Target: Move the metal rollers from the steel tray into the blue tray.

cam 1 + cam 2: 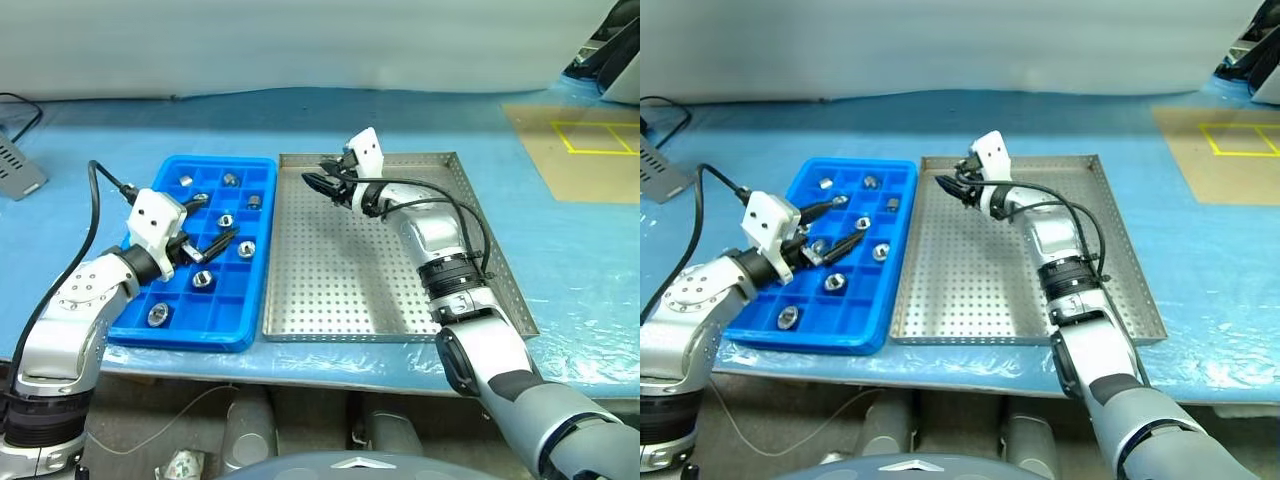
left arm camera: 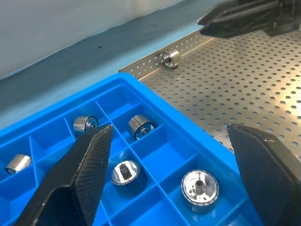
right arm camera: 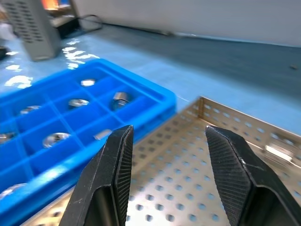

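Basically, most of the job looks done already. Eight or so metal rollers [image 1: 203, 279] can be counted in the blue tray [image 1: 170, 338], each sat in its own little square compartment, spread over the far, middle and near rows. The steel tray [image 1: 330, 300] beside it, on the blue-covered desk [image 1: 90, 140], is nearly bare: just one roller [image 2: 170, 59] is spotted in the left wrist view, lying on its side right against the perforated rim at the far corner nearest the blue tray. That one is judged to be what's left to move.

The left tool [image 1: 205, 240] is held over the middle of the blue tray with its fingers spread wide and nothing between them, so it's carrying nothing. The right tool [image 1: 325, 185] is hung over the far left part of the steel tray, close to that corner, pointed toward the blue tray. Its fingers are parted a moderate amount, and nothing is gripped there either, going by the right wrist view where bare perforated floor is seen through the gap.

So roughly all but one piece is reckoned sorted. The last roller is probably best reached by the right tool, though being tucked against the rim could make the pinch awkward.
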`<state>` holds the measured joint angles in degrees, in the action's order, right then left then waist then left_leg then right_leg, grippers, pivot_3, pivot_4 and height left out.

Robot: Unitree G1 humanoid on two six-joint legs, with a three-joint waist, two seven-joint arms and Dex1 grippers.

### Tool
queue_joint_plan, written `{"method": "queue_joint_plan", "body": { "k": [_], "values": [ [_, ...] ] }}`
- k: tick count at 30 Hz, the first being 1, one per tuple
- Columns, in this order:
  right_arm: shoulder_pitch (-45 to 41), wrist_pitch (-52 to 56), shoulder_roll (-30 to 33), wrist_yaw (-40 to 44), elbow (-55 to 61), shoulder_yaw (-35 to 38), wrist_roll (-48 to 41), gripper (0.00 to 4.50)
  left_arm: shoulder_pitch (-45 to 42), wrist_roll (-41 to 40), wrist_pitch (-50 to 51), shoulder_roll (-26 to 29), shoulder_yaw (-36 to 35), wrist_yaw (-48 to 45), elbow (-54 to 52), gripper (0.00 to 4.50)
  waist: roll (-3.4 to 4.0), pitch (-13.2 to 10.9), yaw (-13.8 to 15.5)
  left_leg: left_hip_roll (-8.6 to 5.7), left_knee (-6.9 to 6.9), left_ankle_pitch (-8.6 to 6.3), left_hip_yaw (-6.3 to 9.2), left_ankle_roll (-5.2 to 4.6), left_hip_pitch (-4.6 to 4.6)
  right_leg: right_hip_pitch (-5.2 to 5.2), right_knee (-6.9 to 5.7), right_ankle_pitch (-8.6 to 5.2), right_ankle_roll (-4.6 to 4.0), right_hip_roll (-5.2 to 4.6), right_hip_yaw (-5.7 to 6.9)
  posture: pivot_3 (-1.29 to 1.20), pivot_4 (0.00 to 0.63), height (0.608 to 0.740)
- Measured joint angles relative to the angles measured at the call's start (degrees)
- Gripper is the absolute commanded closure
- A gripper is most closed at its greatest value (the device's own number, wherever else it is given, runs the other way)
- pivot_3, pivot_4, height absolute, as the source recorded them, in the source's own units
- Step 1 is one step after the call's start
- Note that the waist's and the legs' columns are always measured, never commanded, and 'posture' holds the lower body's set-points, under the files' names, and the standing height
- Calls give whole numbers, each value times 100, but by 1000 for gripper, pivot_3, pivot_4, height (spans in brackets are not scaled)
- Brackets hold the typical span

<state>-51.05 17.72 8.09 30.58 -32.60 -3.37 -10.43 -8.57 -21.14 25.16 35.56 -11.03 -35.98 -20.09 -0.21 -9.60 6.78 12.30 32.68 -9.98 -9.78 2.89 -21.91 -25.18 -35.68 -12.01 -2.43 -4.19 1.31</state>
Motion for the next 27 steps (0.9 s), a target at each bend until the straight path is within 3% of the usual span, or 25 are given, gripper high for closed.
{"method": "queue_joint_plan", "body": {
  "k": [2, 4, 9, 17, 27],
  "values": [
    [-145, -209, -98, -335, -481, 131, 74, 1969, -27, 33, -53, -32, 35, 1, 89, 395, 0, 0, -3, -1, 1, 0, 0, 0, -2, -1, 0, 0, -1, 0, 0, 179, 150, 740],
    [-333, -481, -245, -653, -1020, 259, 146, 1619, -55, 95, -103, -100, 77, 7, 174, 355, 0, 0, -5, 0, 3, 0, 0, 0, -4, -2, -2, 0, -1, 0, 1, 180, 150, 740],
    [-938, -1309, -705, -1441, -2585, 456, 305, 93, -194, 177, -222, -223, 283, 20, 257, 355, 1, -1, -51, 2, 4, 0, 0, -1, -8, -6, -5, -1, -5, -1, 4, 183, 150, 740],
    [-1554, -1937, -837, -2386, -3945, 720, 494, 42, -194, 230, -267, -246, 310, 22, 317, 355, 2, -1, -100, 4, 8, -1, 2, -2, -16, -9, -6, -2, -6, -2, 10, 208, 150, 740],
    [-2041, -2016, -1091, -2540, -4347, 869, 686, 42, -240, 360, -264, -461, 371, 392, 247, 355, 2, -1, -109, 4, 7, -2, 5, -3, -20, -10, -5, -4, -9, -2, 13, 229, 150, 740]
  ]
}}
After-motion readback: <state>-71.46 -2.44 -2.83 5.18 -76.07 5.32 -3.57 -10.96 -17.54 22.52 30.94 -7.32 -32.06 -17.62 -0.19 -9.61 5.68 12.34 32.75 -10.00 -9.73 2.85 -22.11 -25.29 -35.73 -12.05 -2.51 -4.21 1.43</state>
